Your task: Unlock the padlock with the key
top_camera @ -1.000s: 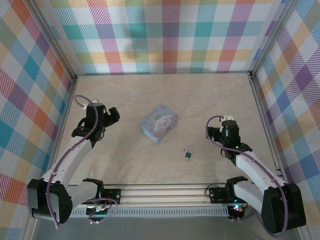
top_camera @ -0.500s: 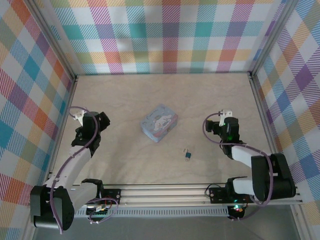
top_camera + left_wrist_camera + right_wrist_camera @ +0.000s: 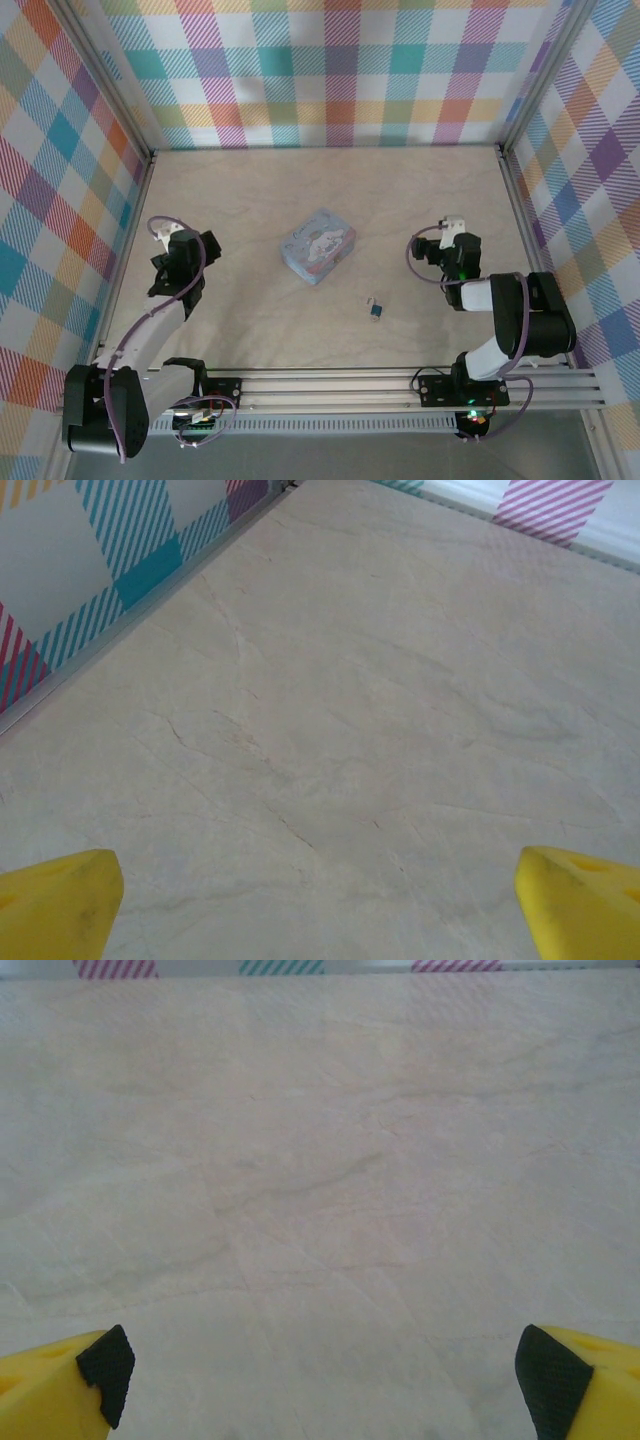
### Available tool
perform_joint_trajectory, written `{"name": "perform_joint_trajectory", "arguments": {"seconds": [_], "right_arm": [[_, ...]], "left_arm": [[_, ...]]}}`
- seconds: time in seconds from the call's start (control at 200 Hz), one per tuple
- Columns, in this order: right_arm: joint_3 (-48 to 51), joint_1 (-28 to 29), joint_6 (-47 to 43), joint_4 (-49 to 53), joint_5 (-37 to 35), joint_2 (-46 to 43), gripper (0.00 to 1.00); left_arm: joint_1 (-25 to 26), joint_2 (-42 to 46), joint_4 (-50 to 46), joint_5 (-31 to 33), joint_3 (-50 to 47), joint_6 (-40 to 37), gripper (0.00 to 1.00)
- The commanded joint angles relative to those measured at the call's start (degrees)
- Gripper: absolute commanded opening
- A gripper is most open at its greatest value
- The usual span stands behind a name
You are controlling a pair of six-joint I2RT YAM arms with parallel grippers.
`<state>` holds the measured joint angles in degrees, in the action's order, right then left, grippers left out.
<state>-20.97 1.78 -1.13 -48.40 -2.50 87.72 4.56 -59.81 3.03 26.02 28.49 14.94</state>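
Note:
The padlock (image 3: 377, 312), a tiny dark teal body, lies on the table a little right of centre towards the near edge. The key (image 3: 371, 300), a tiny pale metal piece, lies right against its far side. My left gripper (image 3: 186, 248) hovers near the left wall, far left of both, and is open. Its yellow fingertips (image 3: 60, 905) stand wide apart over bare table (image 3: 330, 730). My right gripper (image 3: 446, 243) is to the right of the padlock and beyond it, also open. Its black-padded fingertips (image 3: 102, 1370) have nothing between them.
A light-blue cartoon-printed tin (image 3: 318, 245) sits at the table's middle, up and left of the padlock. Plaid walls (image 3: 330, 70) enclose the table on three sides. The left wall's base rail (image 3: 120, 630) runs close to my left gripper.
Both arms have folded back. The left gripper has drawn left and slightly nearer; the right arm's elbow has tucked in, its gripper shifted slightly away. Padlock, key and tin have not moved.

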Motion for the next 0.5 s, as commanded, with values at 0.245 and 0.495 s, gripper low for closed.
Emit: {"name": "perform_joint_trajectory", "arguments": {"seconds": [0.245, 0.495], "right_arm": [[-2.5, -1.6, 1.9, 0.5, 3.4, 0.3, 1.00], [-2.5, -1.7, 1.9, 0.5, 3.4, 0.3, 1.00]], "left_arm": [[-0.6, -9.6, 20.3, -6.2, -4.4, -6.6, 1.00], [-0.6, -18.8, 34.2, -12.6, -5.5, -11.5, 1.00]]}}
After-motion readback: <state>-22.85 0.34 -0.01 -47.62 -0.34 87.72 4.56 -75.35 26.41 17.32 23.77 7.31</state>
